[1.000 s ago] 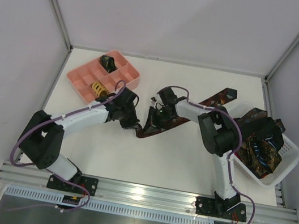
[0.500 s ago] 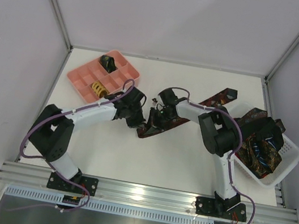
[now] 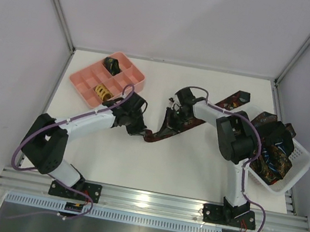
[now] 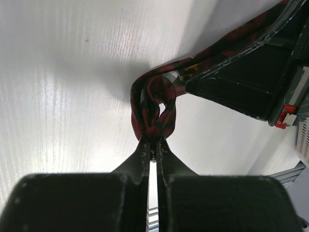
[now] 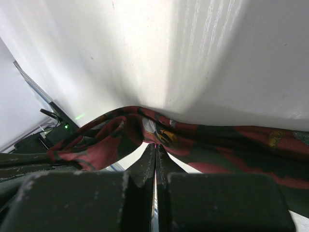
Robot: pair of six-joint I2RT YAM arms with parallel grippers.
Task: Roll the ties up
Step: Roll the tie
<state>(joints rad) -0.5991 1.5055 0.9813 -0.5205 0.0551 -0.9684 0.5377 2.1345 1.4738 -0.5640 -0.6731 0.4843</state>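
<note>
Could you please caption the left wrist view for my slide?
Left claw shut on the curled end of a red-patterned tie over a white table.

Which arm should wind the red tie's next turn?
Left. Left gripper is shut on the curled end of the tie, where the roll begins; right gripper pinches its flat length farther along, likely better anchoring.

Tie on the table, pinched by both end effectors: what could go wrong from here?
1. The left end effector grips the tie only at the edge of its loose first coil, so the coil might slip out and unroll.
2. The right end effector pinches a thin fold mid-length. Pulling apart could tug the fabric free.
3. Both wrists sit close together and may bump.
</note>
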